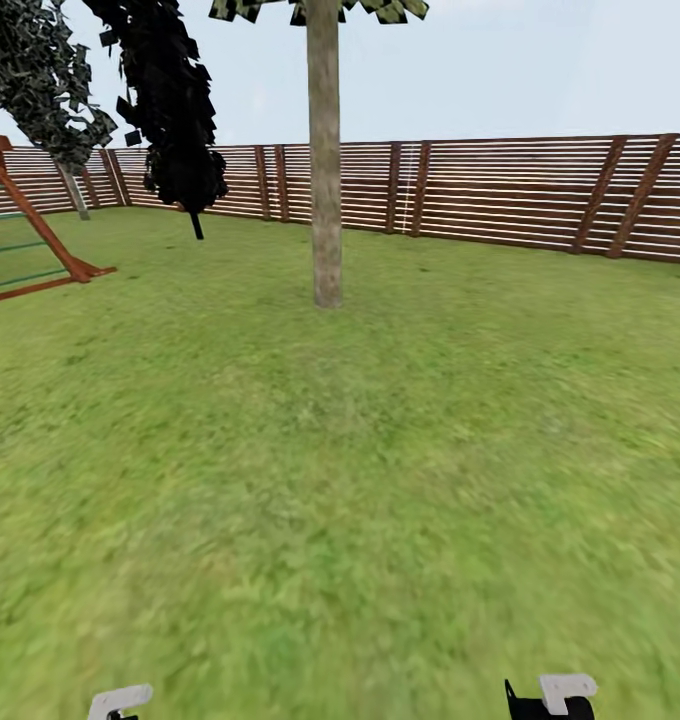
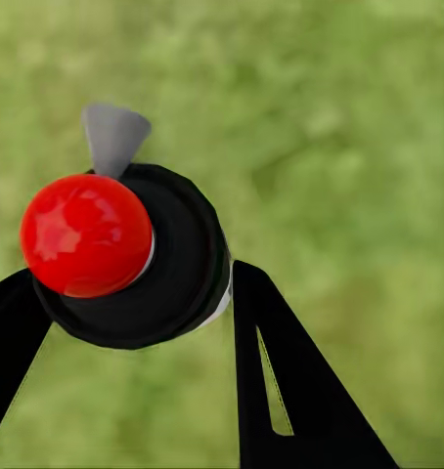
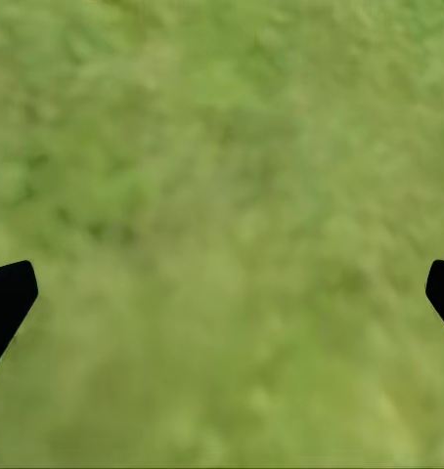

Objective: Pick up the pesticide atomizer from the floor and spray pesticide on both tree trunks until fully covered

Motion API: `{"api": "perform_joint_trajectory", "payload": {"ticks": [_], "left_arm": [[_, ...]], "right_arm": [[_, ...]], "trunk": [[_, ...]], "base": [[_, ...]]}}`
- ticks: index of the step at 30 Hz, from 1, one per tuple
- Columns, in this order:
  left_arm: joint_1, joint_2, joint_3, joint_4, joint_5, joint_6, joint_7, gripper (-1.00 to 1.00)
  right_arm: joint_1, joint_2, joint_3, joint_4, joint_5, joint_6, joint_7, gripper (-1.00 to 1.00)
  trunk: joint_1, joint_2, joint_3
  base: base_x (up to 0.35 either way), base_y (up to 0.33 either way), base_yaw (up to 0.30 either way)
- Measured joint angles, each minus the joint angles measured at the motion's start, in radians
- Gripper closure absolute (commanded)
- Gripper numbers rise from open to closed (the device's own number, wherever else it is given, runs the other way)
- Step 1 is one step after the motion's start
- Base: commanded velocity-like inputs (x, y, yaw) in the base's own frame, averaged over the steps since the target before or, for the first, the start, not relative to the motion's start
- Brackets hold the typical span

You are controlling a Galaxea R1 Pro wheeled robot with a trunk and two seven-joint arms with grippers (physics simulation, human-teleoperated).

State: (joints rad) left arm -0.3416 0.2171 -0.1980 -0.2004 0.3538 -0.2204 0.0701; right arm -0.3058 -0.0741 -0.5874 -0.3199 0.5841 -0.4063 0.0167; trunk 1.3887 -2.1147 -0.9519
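In the left wrist view my left gripper (image 2: 134, 281) is shut on the pesticide atomizer (image 2: 85, 234), seen end-on: a glossy red cap, a black ring and a grey nozzle tip, over blurred grass. My right gripper (image 3: 227, 283) stands open above bare grass, its black fingertips (image 3: 9, 293) at the frame's sides. One tree's grey-tan trunk (image 1: 325, 190) rises straight ahead on the lawn, several metres off. A second tree (image 1: 42, 80) with a thin pale trunk (image 1: 76, 192) stands far left by the fence. No mist shows.
A narrow blackish cypress-like tree (image 1: 172, 110) leans between the two trees. A red-brown play frame (image 1: 30, 235) stands at the left. The slatted wooden fence (image 1: 520, 190) closes the back. Grass (image 1: 340, 480) stretches from me to the near trunk.
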Motion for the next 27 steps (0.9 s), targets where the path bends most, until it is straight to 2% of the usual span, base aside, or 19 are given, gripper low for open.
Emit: {"api": "perform_joint_trajectory", "payload": {"ticks": [12,19,27], "left_arm": [[0.0,0.0,0.0,0.0,0.0,0.0,0.0,1.0],[0.0,0.0,0.0,0.0,0.0,0.0,-0.001,1.0],[0.0,0.0,0.0,0.0,0.0,0.0,-0.001,1.0]], "right_arm": [[0.0,0.0,0.001,0.0,0.0,0.0,0.0,-1.0],[0.0,0.0,-0.001,0.0,0.0,0.0,0.0,-1.0],[0.0,0.0,0.0,0.0,0.0,0.0,0.0,-1.0]], "trunk": [[0.0,0.0,0.0],[0.0,0.0,0.0],[0.0,0.0,0.0]], "base": [[0.336,0.003,0.0],[0.337,0.0,-0.189],[0.337,0.0,-0.015]]}}
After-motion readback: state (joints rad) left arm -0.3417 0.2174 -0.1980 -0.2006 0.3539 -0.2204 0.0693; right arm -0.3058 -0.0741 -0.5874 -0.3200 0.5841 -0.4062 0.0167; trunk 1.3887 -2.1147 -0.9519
